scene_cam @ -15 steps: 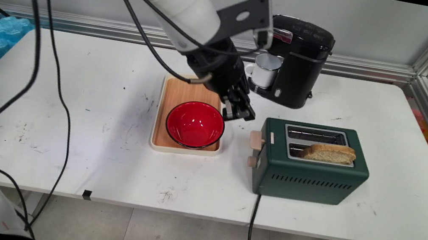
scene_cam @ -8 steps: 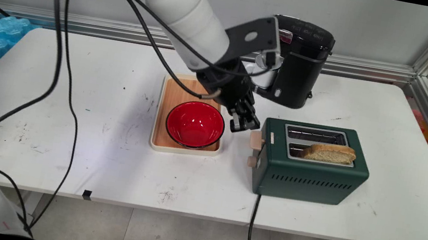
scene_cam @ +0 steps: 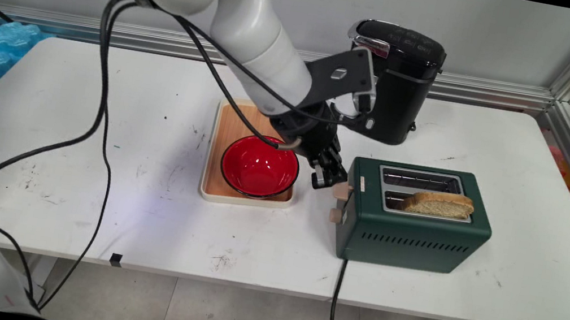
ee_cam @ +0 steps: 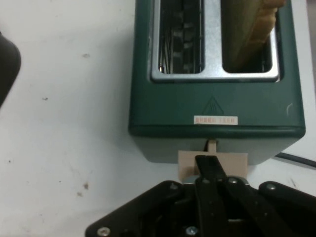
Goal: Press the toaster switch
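Hovering right at the toaster's lever [scene_cam: 341, 186], the gripper [scene_cam: 329, 178] has its fingers [ee_cam: 210, 170] pressed together, holding nothing, with their tip on top of the tan lever [ee_cam: 212, 162]. The green toaster [scene_cam: 416, 218] lies at 3 o'clock from the fingers, its long side running left to right on the table [scene_cam: 87, 180]. One slot holds a slice of bread [scene_cam: 438, 204]; the other slot [scene_cam: 419, 179] is bare. At 9 o'clock, a red bowl [scene_cam: 259, 166] sits empty on a wooden tray [scene_cam: 231, 123]. A black coffee maker [scene_cam: 397, 86] stands at 12 o'clock.
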`<state>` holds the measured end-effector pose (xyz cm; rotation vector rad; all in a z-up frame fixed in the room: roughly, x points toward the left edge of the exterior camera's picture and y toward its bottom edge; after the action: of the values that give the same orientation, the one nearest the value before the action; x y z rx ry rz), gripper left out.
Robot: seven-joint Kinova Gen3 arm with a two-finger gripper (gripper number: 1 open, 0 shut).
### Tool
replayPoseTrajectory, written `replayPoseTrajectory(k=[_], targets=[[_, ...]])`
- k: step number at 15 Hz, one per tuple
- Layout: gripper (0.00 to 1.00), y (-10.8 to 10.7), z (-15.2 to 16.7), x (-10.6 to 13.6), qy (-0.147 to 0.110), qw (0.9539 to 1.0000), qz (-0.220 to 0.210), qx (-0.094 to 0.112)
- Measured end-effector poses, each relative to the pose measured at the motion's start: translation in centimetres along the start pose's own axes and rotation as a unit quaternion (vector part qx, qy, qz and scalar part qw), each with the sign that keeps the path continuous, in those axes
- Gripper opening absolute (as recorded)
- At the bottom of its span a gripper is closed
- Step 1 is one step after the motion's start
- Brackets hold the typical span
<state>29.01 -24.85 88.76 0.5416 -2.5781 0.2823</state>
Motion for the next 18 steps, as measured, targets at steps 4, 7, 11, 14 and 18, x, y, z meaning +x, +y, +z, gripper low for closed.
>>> replayPoseTrajectory(k=[4, 7, 11, 14, 18], targets=[[0.00, 0.2, 1.0, -0.2, -0.002, 1.0000, -0.006, 0.000], [0.00, 0.4, 1.7, -0.3, -0.003, 0.9999, -0.010, 0.000], [0.00, 0.6, 2.3, -0.4, -0.004, 0.9999, -0.015, 0.000], [0.00, 0.7, 2.7, -0.6, -0.005, 0.9998, -0.019, 0.000], [0.00, 0.9, 3.3, -0.9, -0.007, 0.9997, -0.022, -0.001]])
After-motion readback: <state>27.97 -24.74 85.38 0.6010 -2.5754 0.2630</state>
